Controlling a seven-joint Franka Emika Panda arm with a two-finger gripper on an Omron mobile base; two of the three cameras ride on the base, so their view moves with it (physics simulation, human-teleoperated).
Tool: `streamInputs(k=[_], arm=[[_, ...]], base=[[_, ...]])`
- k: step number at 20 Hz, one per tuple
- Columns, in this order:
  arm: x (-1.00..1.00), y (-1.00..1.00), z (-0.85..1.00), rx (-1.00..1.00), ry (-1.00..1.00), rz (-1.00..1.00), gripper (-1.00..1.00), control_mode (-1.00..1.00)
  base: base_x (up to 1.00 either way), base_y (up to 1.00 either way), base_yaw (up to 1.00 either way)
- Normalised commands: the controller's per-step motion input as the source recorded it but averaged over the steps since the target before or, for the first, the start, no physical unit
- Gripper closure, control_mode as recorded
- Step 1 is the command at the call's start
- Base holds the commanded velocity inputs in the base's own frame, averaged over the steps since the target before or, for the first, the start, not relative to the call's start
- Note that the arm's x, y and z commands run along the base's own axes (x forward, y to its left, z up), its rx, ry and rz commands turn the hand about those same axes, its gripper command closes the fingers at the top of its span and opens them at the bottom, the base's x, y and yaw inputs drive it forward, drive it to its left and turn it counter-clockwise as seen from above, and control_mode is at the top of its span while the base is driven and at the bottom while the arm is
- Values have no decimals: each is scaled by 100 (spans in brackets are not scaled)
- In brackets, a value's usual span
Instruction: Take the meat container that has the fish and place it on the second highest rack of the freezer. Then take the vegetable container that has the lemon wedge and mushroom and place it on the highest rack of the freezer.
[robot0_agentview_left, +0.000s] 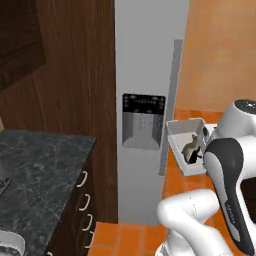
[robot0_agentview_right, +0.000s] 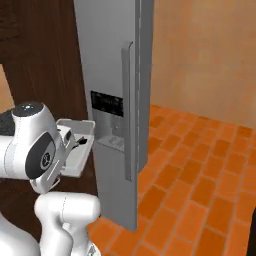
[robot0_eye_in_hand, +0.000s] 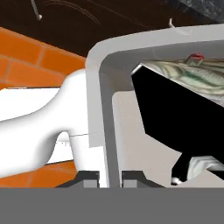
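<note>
Beside steel fridge (robot0_agentview_left: 145, 65), over orange tile floor (robot0_agentview_right: 200, 175)

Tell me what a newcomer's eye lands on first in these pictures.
First the tall grey freezer, its door open, with a dark dispenser panel set in its front. Next the white container held up just right of that door, a fish lying inside it. In the hand view the claw is shut on the container's wall, above the orange brick floor.

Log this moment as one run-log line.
phase: carrying | gripper: shut on meat container wall | contents: fish | location: in front of freezer door, open
</note>
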Motion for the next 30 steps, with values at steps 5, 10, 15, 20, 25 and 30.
streamInputs(k=[5,10,15,20,25,30], arm=[[0,0,0,0,0,0,100,100],[0,0,0,0,0,0,100,100],[0,0,0,0,0,0,100,100],[0,0,0,0,0,0,100,100],[0,0,0,0,0,0,100,100],[0,0,0,0,0,0,100,100]], base=[[23,-84,-72],[58,-73,-46],[100,-24,-4],[100,-18,0],[100,-41,1],[100,-19,9]])
